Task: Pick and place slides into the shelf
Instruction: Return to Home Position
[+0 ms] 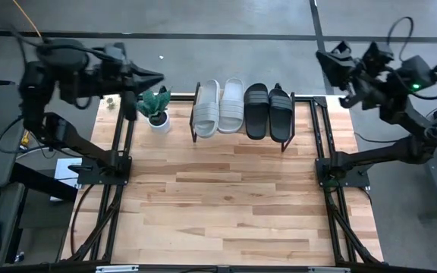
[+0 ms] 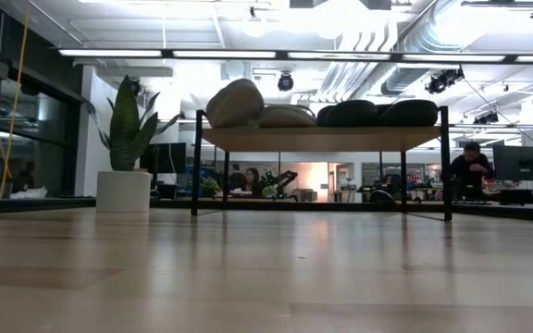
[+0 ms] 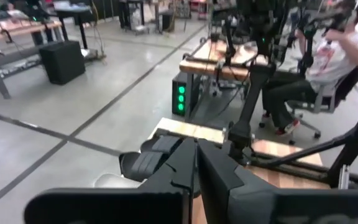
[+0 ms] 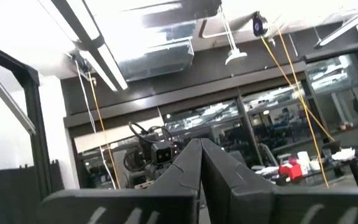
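Note:
Four slides rest sole-down, side by side, on the shelf point(image 1: 243, 137) at the table's far edge. The two pale grey-green slides point(image 1: 218, 108) are on its left half and the two black slides point(image 1: 268, 111) on its right. The low view shows the shelf's plank top point(image 2: 322, 138) with the pale slides point(image 2: 259, 106) and the black slides point(image 2: 378, 113) on it. My left gripper point(image 1: 156, 76) is shut and raised off the table's far left corner, empty; its wrist view shows the shut fingers point(image 3: 196, 158). My right gripper point(image 1: 322, 55) is shut and raised beyond the far right corner, empty point(image 4: 200, 152).
A small potted plant point(image 1: 156, 108) stands on the table left of the shelf point(image 2: 126, 148). Black frame rails point(image 1: 120, 152) run along the table's left and right sides. Bare wooden tabletop point(image 1: 226, 205) spreads in front of the shelf. People sit at desks in the room behind point(image 3: 328, 56).

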### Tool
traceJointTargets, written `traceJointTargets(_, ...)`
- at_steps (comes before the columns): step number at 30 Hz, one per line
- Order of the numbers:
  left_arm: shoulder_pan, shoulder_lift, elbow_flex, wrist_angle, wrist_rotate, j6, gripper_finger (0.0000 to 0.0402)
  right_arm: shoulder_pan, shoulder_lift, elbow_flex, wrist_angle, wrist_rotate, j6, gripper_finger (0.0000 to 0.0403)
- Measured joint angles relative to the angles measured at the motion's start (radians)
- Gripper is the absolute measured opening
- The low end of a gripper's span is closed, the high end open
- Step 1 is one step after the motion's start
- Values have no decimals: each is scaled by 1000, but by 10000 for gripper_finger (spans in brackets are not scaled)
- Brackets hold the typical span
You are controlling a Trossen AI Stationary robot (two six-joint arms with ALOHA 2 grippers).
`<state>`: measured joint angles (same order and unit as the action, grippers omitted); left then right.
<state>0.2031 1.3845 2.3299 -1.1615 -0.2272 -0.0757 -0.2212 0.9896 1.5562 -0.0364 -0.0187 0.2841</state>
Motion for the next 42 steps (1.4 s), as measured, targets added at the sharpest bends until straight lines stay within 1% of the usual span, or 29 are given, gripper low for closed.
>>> traceJointTargets(5, 0, -61, 0, 3, -1, -9, 4, 45, -47, 0, -27, 57, -24, 0)
traceJointTargets(9, 0, -90, 0, 3, 0, -26, 1, 79, -79, 0, -31, 92, -77, 0)
traceJointTargets(13, 0, -100, 0, 5, -1, -38, 1, 101, -111, 0, -44, 143, -113, 0)
traceJointTargets(21, 0, -83, -2, 99, -17, -56, 1, 106, -149, 0, -52, 169, -133, 0)
traceJointTargets(23, 0, -85, -2, 80, -32, -57, 1, 106, -156, 0, -54, 173, -136, 0)
traceJointTargets(25, 0, -100, -3, 33, -72, -66, 1, 106, -160, 0, -62, 173, -136, 0)
traceJointTargets(27, 0, -128, -3, 10, -105, -80, 1, 106, -162, 0, -82, 176, -136, 0)
traceJointTargets(29, 0, -163, -3, 12, -111, -87, 1, 106, -162, 0, -108, 184, -136, 0)
traceJointTargets(32, 0, -219, -2, 50, -90, -93, 1, 106, -159, 0, -128, 200, -135, 0)
traceJointTargets(36, 0, -277, 0, 121, 10, -98, 0, 106, -160, 0, -121, 203, -135, 0)
traceJointTargets(39, 0, -291, 0, 196, 71, -83, 0, 106, -163, 0, -103, 203, -135, 0)
traceJointTargets(42, -1, -299, -1, 183, 103, -75, 1, 106, -168, 0, -100, 203, -135, 0)
